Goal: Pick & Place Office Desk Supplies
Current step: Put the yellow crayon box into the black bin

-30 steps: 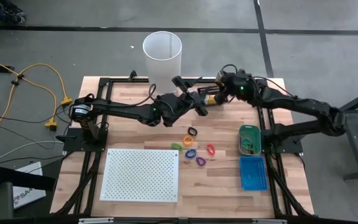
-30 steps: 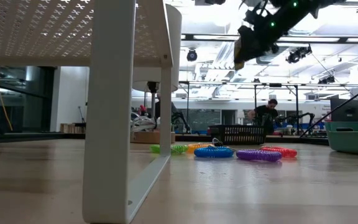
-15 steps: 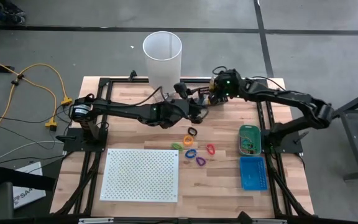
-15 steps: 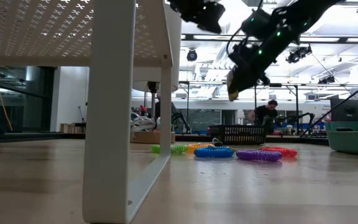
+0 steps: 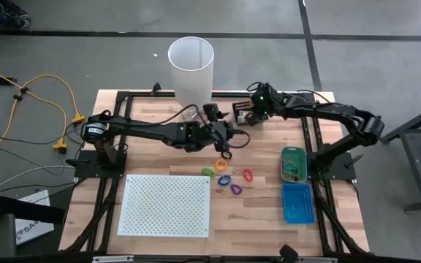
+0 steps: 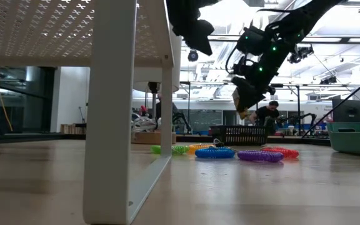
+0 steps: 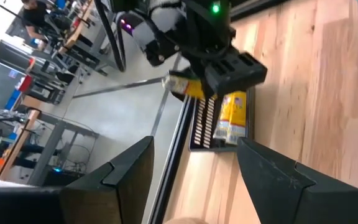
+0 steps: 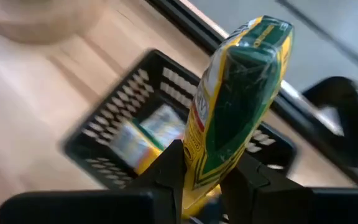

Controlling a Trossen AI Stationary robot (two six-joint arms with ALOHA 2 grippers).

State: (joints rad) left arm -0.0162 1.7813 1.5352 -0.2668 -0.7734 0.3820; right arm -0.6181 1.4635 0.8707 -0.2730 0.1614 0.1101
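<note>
Right claw (image 8: 201,177) grips yellow packet (image 8: 238,93) — above black basket's rim (image 8: 104,127).

Dark jointed arms (green lights).

light: bright overhead | glare: low view ceiling | blur: right wrist background

Robotics lab or workshop. Wooden desk (image 5: 262,146) bolted in a black metal frame (image 5: 126,96), standing on bare grey concrete floor (image 5: 86,58) with dark seams. Yellow power cable (image 5: 46,84) runs loose across the floor. Low view shows a big open hall behind: exposed ceiling lights (image 6: 302,53), more benches, a person (image 6: 269,115) working at another station.
</note>
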